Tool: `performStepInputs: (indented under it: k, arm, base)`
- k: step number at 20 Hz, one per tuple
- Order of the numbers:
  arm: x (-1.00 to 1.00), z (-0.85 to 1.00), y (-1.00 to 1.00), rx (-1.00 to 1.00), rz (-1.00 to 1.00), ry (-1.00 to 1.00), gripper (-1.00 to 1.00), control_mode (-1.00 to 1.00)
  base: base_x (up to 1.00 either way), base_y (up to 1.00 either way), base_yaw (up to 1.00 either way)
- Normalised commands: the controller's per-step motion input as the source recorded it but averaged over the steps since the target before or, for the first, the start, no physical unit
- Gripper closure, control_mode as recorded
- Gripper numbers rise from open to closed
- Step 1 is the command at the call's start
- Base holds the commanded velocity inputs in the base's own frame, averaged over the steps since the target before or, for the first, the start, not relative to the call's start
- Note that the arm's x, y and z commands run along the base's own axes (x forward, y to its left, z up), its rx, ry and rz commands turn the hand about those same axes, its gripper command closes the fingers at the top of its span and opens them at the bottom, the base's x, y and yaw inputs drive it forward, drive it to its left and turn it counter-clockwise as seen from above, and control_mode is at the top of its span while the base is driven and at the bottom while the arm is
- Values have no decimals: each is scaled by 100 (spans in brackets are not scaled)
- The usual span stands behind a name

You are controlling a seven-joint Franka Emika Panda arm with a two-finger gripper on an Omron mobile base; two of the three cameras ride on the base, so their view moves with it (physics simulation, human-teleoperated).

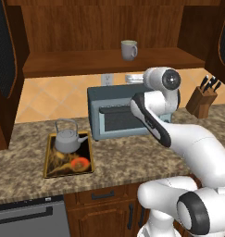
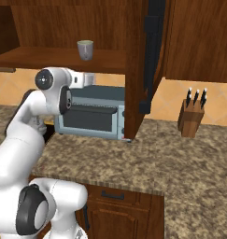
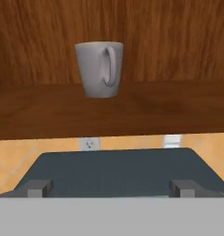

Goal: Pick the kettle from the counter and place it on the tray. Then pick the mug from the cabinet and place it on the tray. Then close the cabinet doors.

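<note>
The claw is spread wide and holds nothing, its tips low in the hand view over the dark oven. The mug stands on the cabinet shelf, upper centre. The kettle sits on the tray, lower left on the countertop.

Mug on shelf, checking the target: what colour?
Plain grey-white mug, clearest in the hand view.
</note>
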Motion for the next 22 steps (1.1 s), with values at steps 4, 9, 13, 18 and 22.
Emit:
performStepInputs:
  k: [4,9,13,18,22]
  arm:
    - [6,-1,0,0,2,0,-100,-100]
    - [15,0,-4,2,0,0,-100,-100]
    - [8,13,-2,3,0,-1,-100,-100]
    - [14,21,0,1,0,0,-100,-100]
    - [18,20,0,0,0,-1,-100,-100]
  base:
    - [0,0,0]
    - [0,0,0]
    - [0,0,0]
    - [0,0,0]
    - [0,0,0]
